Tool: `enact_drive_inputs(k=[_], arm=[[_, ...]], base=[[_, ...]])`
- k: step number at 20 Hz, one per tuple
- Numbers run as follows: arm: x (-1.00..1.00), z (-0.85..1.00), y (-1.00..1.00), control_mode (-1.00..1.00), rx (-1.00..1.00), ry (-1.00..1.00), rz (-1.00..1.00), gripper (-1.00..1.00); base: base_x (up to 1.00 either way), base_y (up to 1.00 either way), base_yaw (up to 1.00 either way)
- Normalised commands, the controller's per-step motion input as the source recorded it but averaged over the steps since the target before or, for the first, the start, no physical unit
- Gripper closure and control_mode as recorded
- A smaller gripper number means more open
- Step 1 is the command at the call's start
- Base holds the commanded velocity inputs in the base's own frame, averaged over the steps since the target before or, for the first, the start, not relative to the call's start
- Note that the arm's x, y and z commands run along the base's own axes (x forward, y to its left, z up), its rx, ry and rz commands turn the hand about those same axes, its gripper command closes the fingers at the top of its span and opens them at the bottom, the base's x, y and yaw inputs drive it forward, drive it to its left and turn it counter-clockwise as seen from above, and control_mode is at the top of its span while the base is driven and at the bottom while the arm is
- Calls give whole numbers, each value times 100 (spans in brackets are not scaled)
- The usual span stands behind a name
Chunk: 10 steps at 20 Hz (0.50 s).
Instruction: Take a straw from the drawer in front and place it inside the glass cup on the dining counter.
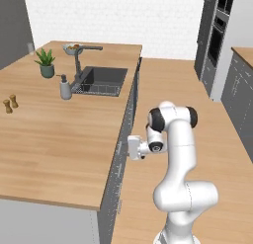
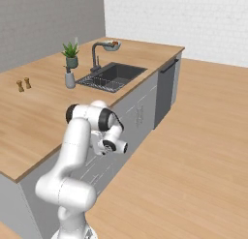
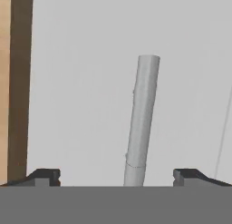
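drawer handle (image 3: 142, 121) cut off at hand view's bottom; gripper (image 1: 129, 148) visible against grey cabinet front; far glass cup (image 1: 30, 48) too small to tell.

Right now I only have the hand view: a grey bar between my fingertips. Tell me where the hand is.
Observer: The gripper, open, faces the grey cabinet front just under the edge of the wooden counter.
Operator: Report what stands on that counter.
Observer: A sink with a tap, a potted plant and a soap bottle beside it.
Operator: Find me the cup.
Observer: A small pale cup seems to stand at the counter's far left corner, but it is too small to be sure.
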Motion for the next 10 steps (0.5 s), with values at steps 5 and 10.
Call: enact_drive_inputs(k=[5,10], arm=[[35,-37,22,-100,0,1,0,-100],[39,-32,28,-100,0,0,0,-100]], base=[[0,0,0],[0,0,0]])
